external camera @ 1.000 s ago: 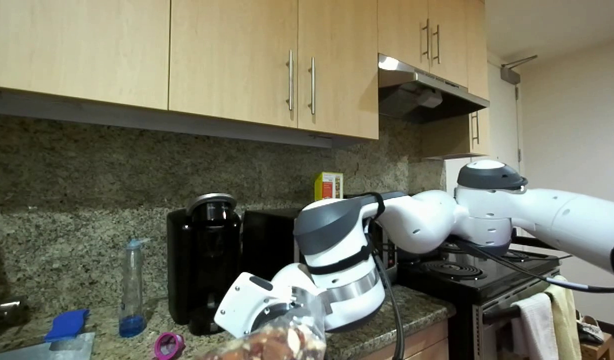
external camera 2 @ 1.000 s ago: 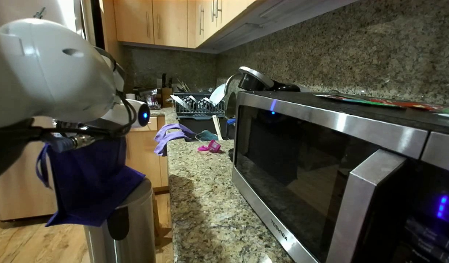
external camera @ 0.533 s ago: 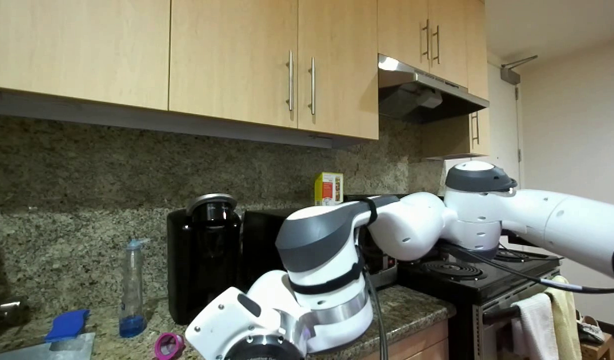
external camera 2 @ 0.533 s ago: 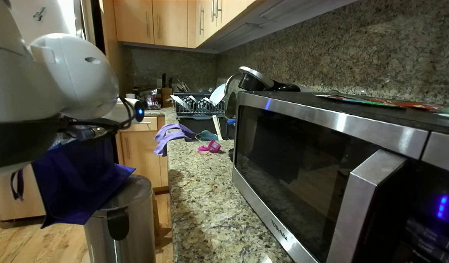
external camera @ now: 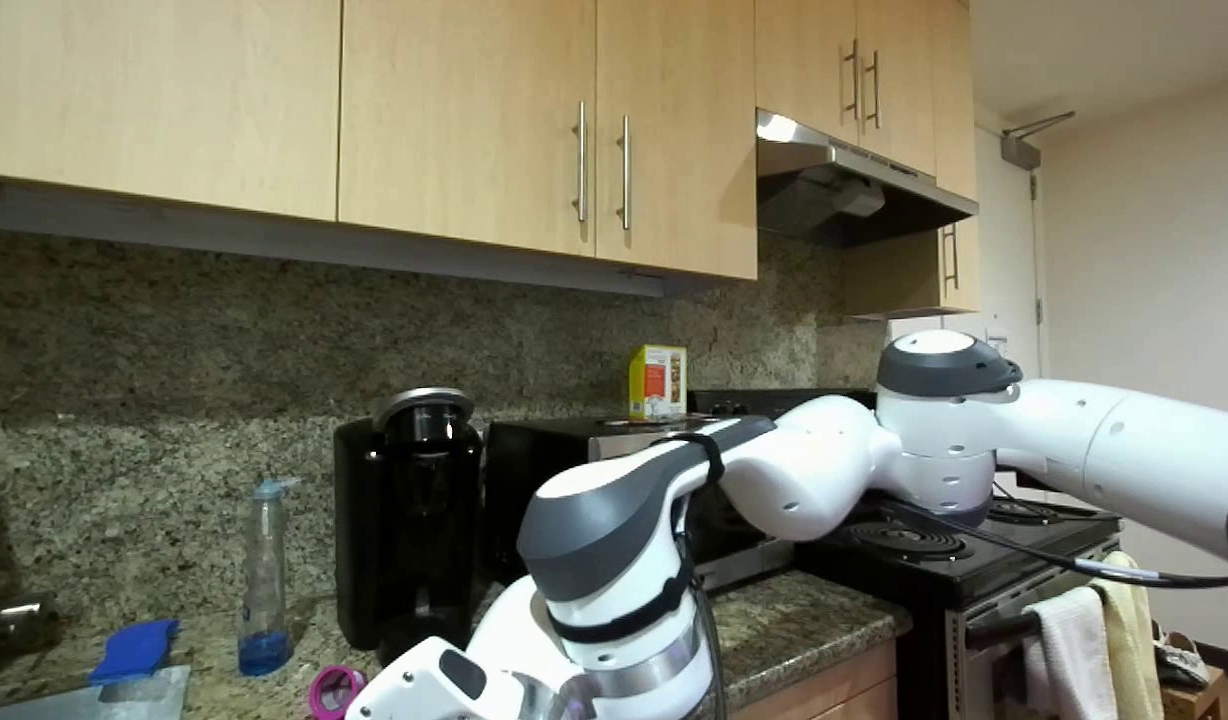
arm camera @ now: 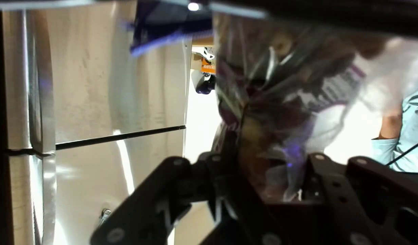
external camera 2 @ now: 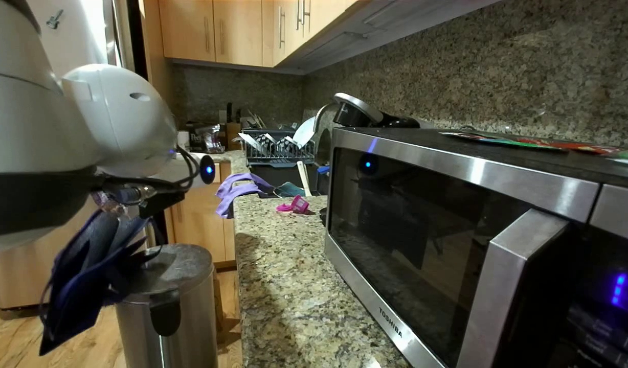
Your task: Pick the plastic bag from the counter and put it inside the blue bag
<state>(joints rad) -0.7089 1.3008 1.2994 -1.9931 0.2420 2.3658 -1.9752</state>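
My gripper (arm camera: 268, 166) is opening around the clear plastic bag (arm camera: 284, 102), which holds a brown nut mix and fills much of the wrist view. A little of the plastic bag (external camera 2: 108, 203) shows under the arm in an exterior view, just above the top of the blue bag. The dark blue bag (external camera 2: 86, 281) leans tilted and partly folded at the left of a steel bin, its lower end hanging past the bin's edge. A corner of the blue bag (arm camera: 171, 27) shows at the top of the wrist view. In an exterior view the gripper is below the frame.
The steel bin (external camera 2: 165, 306) stands beside the granite counter (external camera 2: 288, 286). A microwave (external camera 2: 421, 230), coffee maker (external camera: 409, 530), bottle (external camera: 264, 590) and pink cup (external camera: 336, 692) are on the counter. A fridge (arm camera: 120, 85) and a person (arm camera: 413, 132) show in the wrist view.
The arm has lowered and moved left in an exterior view, taking the plastic bag out of that frame. The blue bag has tipped left and folded, uncovering the bin's top.
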